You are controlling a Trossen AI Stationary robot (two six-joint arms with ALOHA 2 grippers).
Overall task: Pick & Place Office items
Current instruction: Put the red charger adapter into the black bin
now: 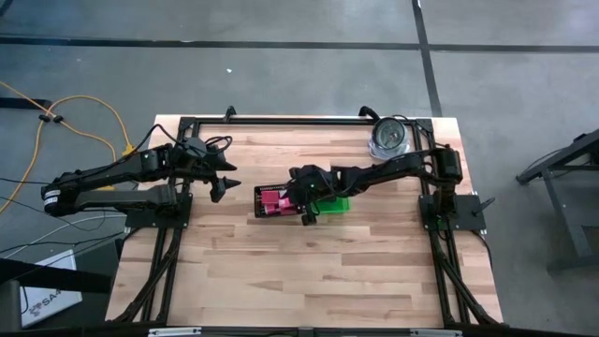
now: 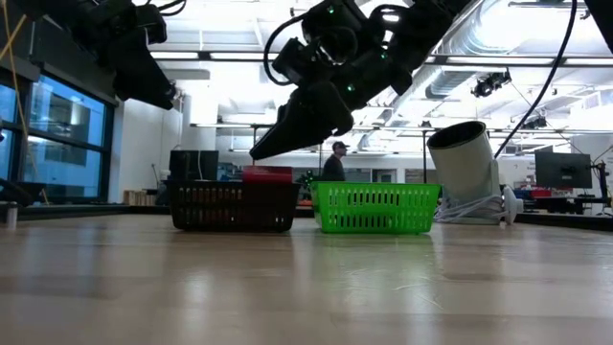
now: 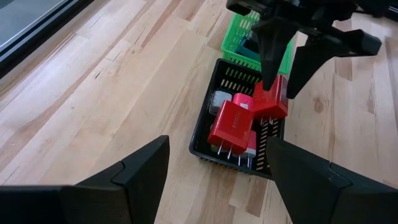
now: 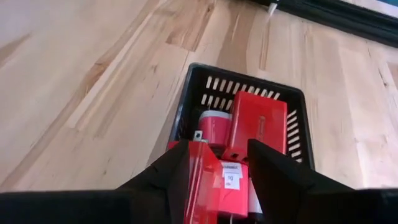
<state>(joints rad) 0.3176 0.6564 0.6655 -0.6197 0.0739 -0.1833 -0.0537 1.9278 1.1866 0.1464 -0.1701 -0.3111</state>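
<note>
A black mesh tray [image 1: 262, 210] stands mid-table and holds several office items, among them a flat red block [image 3: 233, 124] and a red-and-white round piece [image 4: 213, 126]. A green bin [image 1: 333, 204] sits against the tray's right side. My right gripper [image 3: 280, 87] reaches over the tray from the right and is shut on another red block [image 3: 272, 102]. In the low view, a red top [image 2: 266, 174] pokes above the tray rim just under that gripper [image 2: 261, 151]. My left gripper [image 1: 227, 184] hangs open in the air to the left of the tray, with nothing between its fingers [image 3: 143, 168]. My right gripper pinches the red block between its two fingers, on two opposite sides [image 4: 200, 177] at the block's upper end. The fingers slant down from the table's right side. The block sits tilted over the tray's near-right part. I cannot tell whether its lower end rests on the other pieces.
A shiny silver round can [image 1: 389, 138] lies tilted at the far right corner of the table. A black frame [image 1: 299, 122] runs along the far edge and both sides. Bare wood [image 1: 309, 281] stretches from the tray to the near edge. A person [image 2: 335, 163] stands in the room behind.
</note>
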